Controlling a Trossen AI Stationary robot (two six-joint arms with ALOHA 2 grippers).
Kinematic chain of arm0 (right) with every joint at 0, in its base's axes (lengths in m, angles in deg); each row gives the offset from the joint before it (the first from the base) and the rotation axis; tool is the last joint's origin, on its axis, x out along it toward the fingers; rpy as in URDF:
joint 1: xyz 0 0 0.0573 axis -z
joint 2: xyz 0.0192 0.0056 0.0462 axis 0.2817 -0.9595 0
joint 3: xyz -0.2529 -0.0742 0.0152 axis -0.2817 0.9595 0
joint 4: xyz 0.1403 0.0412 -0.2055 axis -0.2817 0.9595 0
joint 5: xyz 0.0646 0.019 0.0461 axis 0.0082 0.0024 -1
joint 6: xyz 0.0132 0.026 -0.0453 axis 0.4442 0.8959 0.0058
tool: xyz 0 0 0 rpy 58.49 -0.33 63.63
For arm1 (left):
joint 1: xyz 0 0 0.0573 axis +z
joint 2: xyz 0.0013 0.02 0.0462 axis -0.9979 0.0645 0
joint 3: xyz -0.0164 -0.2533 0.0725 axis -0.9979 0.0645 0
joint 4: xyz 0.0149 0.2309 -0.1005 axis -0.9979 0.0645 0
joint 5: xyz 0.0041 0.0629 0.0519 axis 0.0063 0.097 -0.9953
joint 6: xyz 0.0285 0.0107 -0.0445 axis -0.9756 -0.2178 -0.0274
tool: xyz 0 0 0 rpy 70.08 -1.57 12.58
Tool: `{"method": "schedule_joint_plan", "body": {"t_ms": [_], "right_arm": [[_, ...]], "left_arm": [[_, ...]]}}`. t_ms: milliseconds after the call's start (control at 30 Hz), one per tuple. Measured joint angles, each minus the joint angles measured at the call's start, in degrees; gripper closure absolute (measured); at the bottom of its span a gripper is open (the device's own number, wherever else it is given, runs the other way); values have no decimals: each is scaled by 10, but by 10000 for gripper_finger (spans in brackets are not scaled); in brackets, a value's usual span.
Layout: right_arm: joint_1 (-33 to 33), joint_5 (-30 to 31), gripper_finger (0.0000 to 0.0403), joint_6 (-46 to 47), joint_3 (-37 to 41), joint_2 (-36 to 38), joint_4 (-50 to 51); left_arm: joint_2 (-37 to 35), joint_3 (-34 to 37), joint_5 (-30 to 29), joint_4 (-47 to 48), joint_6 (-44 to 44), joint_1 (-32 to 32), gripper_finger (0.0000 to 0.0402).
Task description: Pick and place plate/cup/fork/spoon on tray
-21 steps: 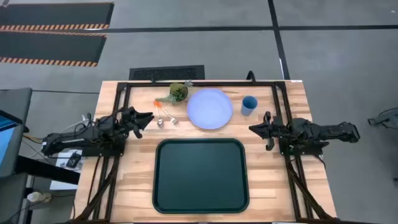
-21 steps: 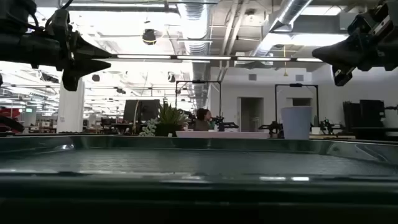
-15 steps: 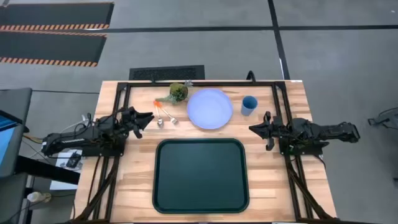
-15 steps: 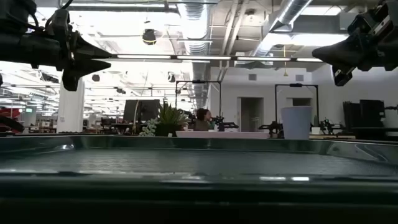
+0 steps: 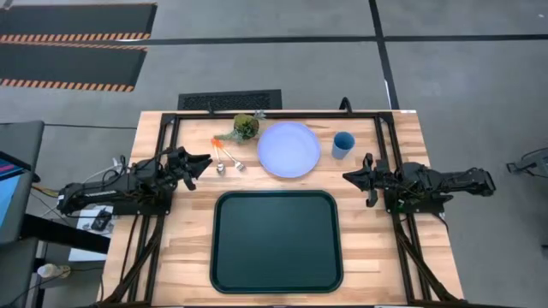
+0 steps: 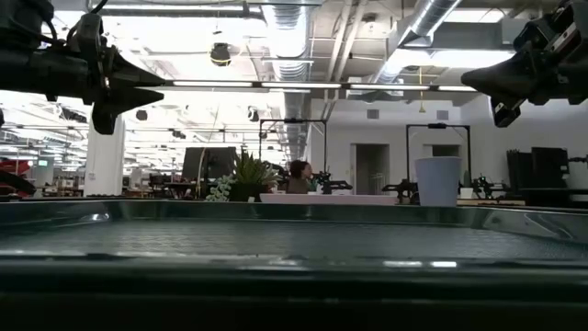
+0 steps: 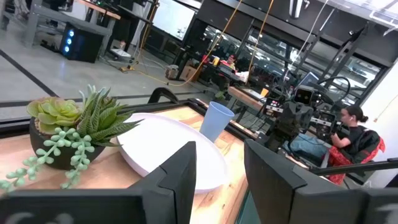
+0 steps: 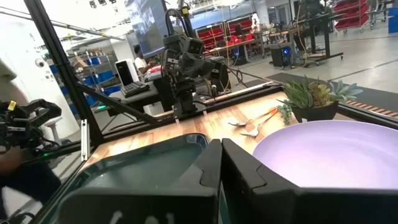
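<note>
The lavender-blue plate lies flat on the table's far middle. The blue cup stands upright to its right. Two orange-handled utensils, the fork and the spoon, lie left of the plate; the spoon is the left one. The dark tray lies on the near middle, with nothing in it. My left gripper is open and empty, hovering left of the utensils and pointing toward the plate. My right gripper is shut and empty, hovering right of the tray's far right corner.
A potted succulent stands at the far edge, just behind the utensils and left of the plate. A black frame runs along the table's far and side edges. Bare wood shows on both sides of the tray.
</note>
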Motion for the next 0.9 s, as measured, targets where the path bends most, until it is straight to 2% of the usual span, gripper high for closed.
{"method": "schedule_joint_plan", "body": {"t_ms": [633,833,900], "right_arm": [[0,0,370,0,0,0,0],[0,0,370,0,0,0,0],[0,0,370,0,0,0,0]], "left_arm": [[0,0,0,0,2,0,281],[0,0,-11,-1,41,0,281],[0,0,-13,-2,80,0,281]]}}
